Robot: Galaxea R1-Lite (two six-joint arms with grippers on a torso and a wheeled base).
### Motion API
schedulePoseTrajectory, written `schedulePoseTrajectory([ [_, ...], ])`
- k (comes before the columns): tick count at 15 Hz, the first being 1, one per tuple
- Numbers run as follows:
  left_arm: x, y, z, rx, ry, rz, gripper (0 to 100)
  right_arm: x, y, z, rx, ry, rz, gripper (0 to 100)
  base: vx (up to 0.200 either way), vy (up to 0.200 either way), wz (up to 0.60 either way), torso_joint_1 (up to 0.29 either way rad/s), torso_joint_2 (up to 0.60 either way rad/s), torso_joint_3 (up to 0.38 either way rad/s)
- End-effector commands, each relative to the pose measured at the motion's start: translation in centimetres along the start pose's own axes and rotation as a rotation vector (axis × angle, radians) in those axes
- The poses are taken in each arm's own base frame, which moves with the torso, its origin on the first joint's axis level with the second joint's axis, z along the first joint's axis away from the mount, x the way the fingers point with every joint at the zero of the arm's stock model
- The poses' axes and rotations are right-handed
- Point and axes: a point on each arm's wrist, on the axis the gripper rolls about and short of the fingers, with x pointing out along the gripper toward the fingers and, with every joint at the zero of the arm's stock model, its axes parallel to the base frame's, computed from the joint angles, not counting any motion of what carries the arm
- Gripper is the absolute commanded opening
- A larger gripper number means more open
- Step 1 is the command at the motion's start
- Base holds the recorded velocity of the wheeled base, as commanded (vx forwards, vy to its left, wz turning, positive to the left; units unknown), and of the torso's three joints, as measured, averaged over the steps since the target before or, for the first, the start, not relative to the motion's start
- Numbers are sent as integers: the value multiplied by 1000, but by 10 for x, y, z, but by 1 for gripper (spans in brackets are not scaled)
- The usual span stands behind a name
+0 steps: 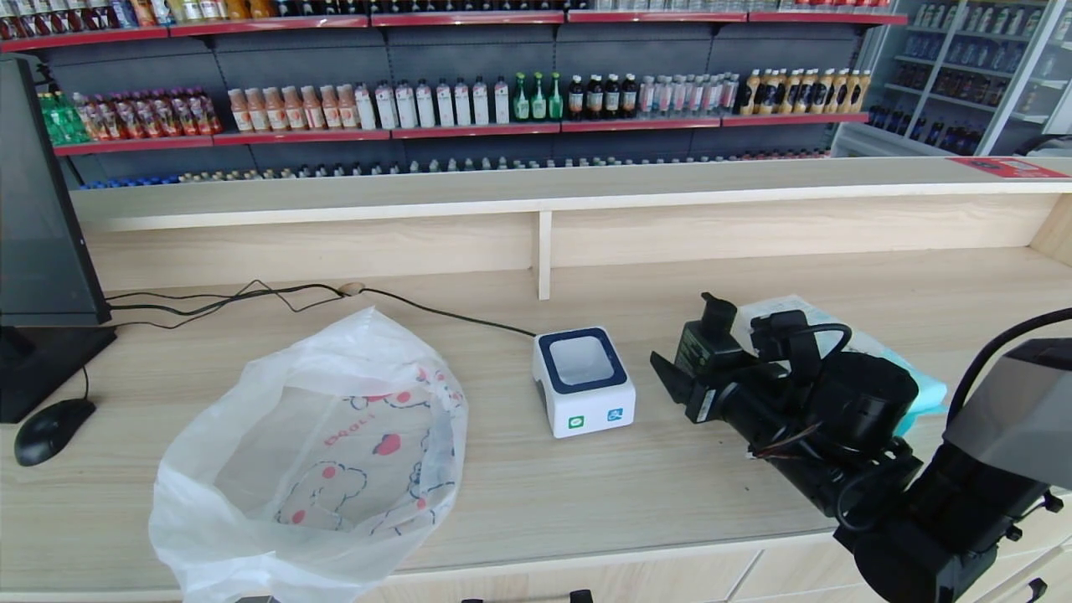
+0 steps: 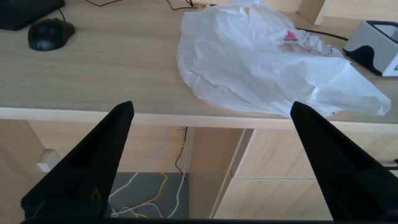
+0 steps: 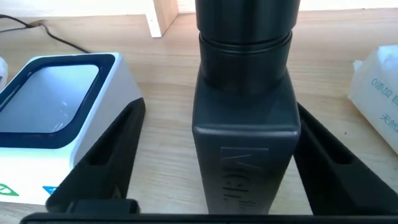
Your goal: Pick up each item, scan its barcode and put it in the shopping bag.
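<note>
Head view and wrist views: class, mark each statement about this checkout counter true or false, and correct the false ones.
1. The scanner stands on the counter between the shopping bag and the right gripper. True.
2. The shopping bag hangs from the left gripper. False: it lies on the counter; the left gripper is open and empty.
3. The dark bottle is inside the bag. False: it is at the right gripper, beside the scanner.
4. A mouse lies on the counter left of the bag. True.

- Light wood bench [image 1: 519, 494], raised ledge behind.
- White shopping bag [image 1: 318, 452], mouth open, near the front edge.
- Barcode scanner [image 1: 584, 381] to its right.
- Black mouse [image 1: 52, 430] and monitor base [image 1: 42, 360] far left, with cables [image 1: 251, 297].
- Pale packet [image 1: 928, 389] at right.
</note>
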Motion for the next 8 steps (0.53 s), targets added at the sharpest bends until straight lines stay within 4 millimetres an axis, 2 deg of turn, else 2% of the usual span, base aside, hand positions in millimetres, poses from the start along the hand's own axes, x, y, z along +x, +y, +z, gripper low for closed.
schedulePoseTrajectory([
  [1, 0, 0, 0, 0, -1, 0, 100, -1, 1, 1, 0, -2, 3, 0, 0, 0, 0, 0, 0, 0],
  [8, 0, 0, 0, 0, -1, 0, 100, 0, 1, 5, 8, -18, 2, 0, 0, 0, 0, 0, 0, 0],
])
